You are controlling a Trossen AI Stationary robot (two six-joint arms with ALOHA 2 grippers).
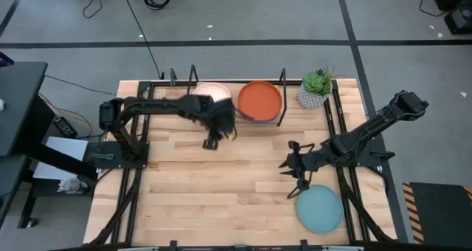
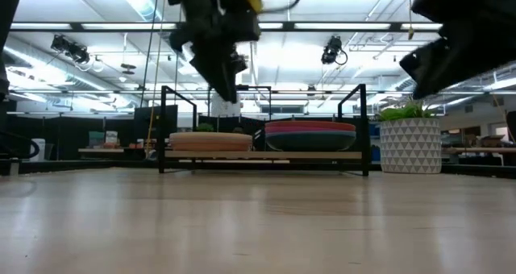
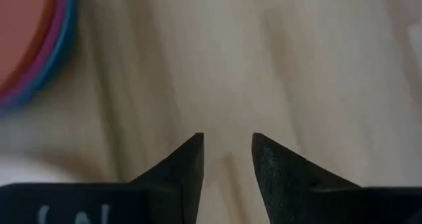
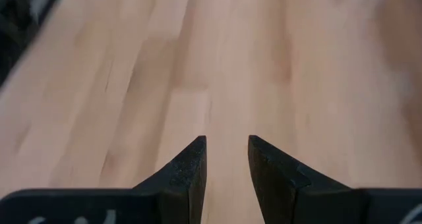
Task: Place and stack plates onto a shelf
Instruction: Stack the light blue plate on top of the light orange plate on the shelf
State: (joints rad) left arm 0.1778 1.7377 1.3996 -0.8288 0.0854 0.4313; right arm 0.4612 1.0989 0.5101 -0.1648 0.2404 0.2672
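Note:
The shelf stands along the table's far edge. It carries two stacks of plates: one with a pale pink top, tan and pale in the low view, and one with an orange top over teal and other colours. A light blue plate lies flat on the table near its right near corner. My left gripper hangs open over bare wood just in front of the pale stack. My right gripper is open above the table, left of the light blue plate.
A potted plant in a white patterned pot stands at the shelf's right end. Black hoop uprights rise at the shelf's ends. Bare wooden tabletop spreads across the middle and near left.

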